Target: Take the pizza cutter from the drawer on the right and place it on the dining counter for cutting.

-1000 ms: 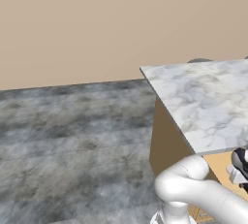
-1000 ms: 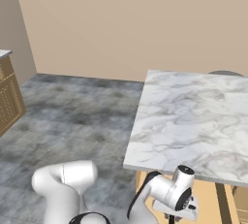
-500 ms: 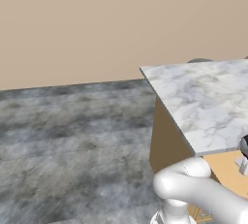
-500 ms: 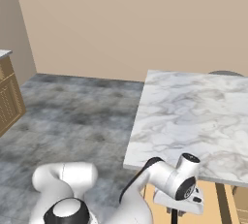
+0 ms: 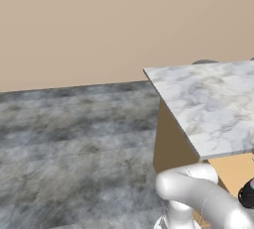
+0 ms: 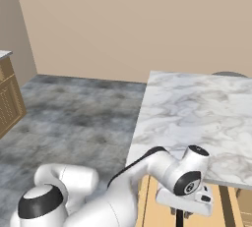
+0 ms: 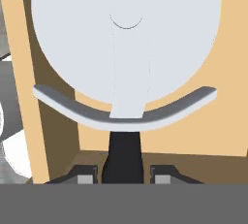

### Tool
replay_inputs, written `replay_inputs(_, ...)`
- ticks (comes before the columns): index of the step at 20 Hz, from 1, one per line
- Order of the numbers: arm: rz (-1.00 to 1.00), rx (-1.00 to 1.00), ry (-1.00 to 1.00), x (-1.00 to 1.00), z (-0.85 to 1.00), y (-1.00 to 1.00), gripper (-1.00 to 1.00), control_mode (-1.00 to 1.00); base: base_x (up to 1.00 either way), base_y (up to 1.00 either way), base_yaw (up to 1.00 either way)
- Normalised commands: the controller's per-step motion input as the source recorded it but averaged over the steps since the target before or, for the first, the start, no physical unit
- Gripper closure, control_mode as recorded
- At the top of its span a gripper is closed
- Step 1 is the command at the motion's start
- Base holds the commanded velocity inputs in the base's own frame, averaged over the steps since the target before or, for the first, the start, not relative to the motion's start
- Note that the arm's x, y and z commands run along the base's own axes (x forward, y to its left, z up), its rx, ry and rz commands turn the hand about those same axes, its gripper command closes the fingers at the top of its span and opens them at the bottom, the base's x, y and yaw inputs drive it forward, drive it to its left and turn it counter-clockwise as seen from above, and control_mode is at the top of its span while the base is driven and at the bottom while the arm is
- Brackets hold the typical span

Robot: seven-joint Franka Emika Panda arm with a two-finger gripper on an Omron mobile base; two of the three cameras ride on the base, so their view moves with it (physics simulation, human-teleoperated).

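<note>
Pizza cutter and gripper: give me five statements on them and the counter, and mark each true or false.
1. The gripper is shut on the pizza cutter's black handle. True.
2. The cutter lies on the dining counter. False: it hangs over the wooden drawer.
3. The cutter's wheel is silvery and round. True.
4. The counter top is dark wood. False: white marble with grey veins.
5. The gripper stands open. False: shut on the handle.

Flat, even, bright rendered light, sharp throughout with no blur or glare. The marble worktop shades the cabinet side beneath its edge; below it the robot arm shows soft shading.
</note>
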Motion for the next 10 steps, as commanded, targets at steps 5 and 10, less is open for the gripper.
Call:
replay_inputs(5, 0.0, 0.0, -0.02, -0.21, 0.9, 0.26, 1.0, -1.0, 0.0, 0.0, 0.0)
replay_inputs(10, 0.0, 0.0, -0.11, -0.17, 0.99, 0.34, 1.0, -1.0, 0.0, 0.0, 0.0)
